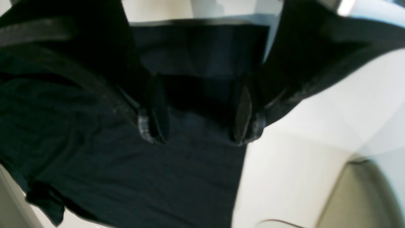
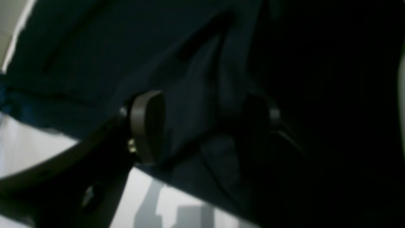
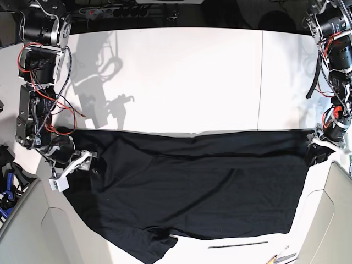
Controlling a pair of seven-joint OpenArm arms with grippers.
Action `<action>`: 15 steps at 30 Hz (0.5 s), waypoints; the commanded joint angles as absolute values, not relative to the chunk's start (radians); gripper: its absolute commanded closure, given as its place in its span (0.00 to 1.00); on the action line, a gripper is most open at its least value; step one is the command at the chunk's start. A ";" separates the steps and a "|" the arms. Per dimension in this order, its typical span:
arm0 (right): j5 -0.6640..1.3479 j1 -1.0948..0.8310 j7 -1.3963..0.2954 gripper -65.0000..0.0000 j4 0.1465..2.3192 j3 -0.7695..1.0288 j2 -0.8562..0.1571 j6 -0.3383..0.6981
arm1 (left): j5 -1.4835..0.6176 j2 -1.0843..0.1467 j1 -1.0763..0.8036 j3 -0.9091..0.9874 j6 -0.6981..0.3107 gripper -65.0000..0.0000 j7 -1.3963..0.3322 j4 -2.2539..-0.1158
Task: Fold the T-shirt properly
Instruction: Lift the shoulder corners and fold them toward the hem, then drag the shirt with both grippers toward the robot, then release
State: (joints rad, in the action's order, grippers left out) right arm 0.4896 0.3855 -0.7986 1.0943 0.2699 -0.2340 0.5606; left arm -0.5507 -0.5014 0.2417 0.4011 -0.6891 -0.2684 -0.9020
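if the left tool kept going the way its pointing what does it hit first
Most likely the T-shirt. In the left wrist view, the left tool has its fingers apart with black cloth lying directly between and beyond them. How much gap remains is unclear from the blur.

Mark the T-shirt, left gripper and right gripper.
T-shirt (image 3: 203, 187): base view, middle of the spread black fabric.
left gripper (image 1: 201, 137): left wrist view, midway between its fingertips, over cloth.
right gripper (image 2: 205, 126): right wrist view, midway between its fingertips, fabric bunched there.
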 commanded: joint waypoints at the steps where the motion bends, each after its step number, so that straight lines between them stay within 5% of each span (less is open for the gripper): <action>1: 0.509 0.410 -0.787 0.40 1.131 0.301 -0.249 0.564 | -0.587 -0.527 0.262 0.428 -0.698 0.44 -0.247 -0.917; 15: 0.549 0.161 -0.756 0.40 1.303 0.682 -0.252 0.549 | -0.785 -0.521 0.089 0.653 -0.698 0.44 -0.356 -0.917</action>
